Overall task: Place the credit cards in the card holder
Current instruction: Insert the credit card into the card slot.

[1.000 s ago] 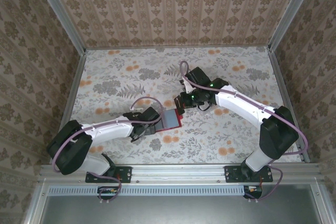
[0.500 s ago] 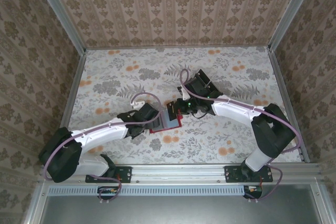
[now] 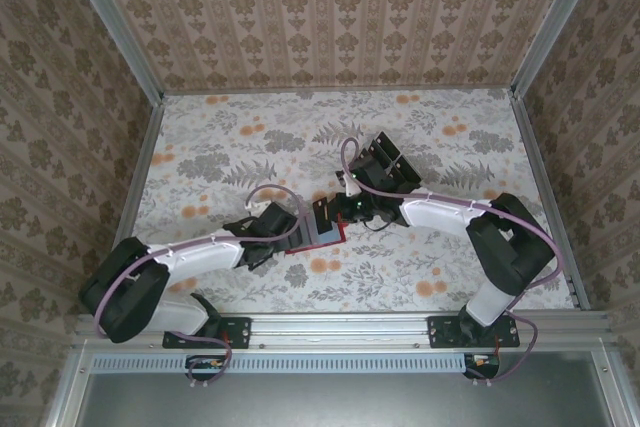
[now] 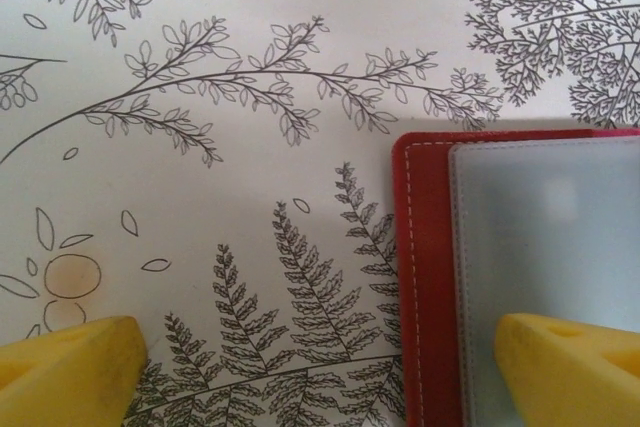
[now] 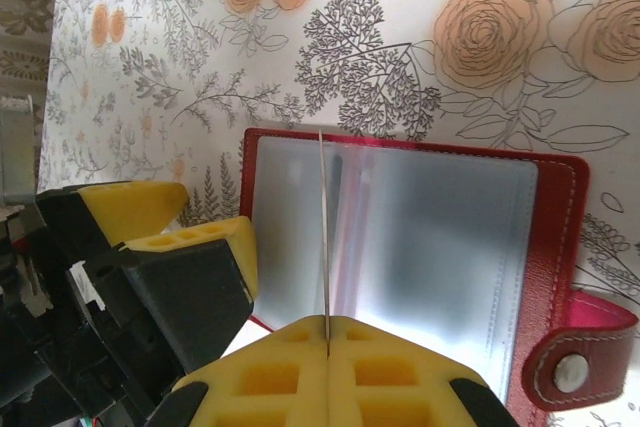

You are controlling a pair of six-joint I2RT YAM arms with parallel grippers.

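r wrist: right gripper [image 5: 327,330] pinches card [image 5: 322,227] edge-on; l wrist: holder [image 4: 425,277] stitching.

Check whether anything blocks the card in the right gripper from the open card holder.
Nothing visible does. The right gripper, shut on the card seen edge-on, hangs directly over the card holder and its grey sleeves. The open left gripper straddles the holder's edge, beside the card's path.
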